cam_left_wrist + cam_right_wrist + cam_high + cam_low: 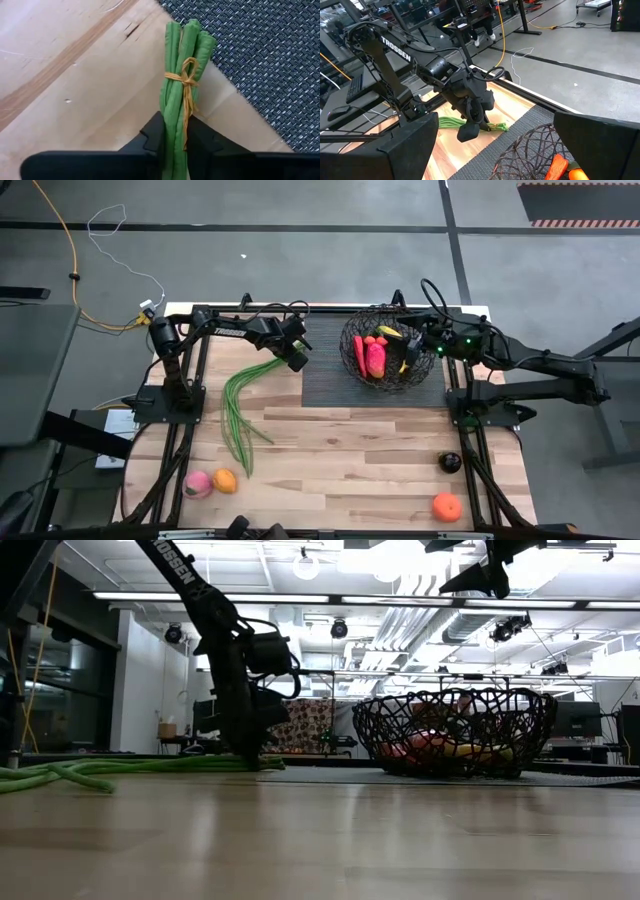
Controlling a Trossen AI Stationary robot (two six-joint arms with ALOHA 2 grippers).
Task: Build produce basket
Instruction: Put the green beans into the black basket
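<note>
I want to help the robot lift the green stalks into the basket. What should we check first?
1. Left gripper closed on the green stalks, near their tied end: ok.
2. Stalks lying flat on the table, long ends trailing toward the front: ok.
3. Room in the basket: cannot tell; the banana and mango already fill the middle.
4. Right gripper out of the way: not ok, it hangs open over the basket.
5. Path across the mat to the basket: ok.
</note>
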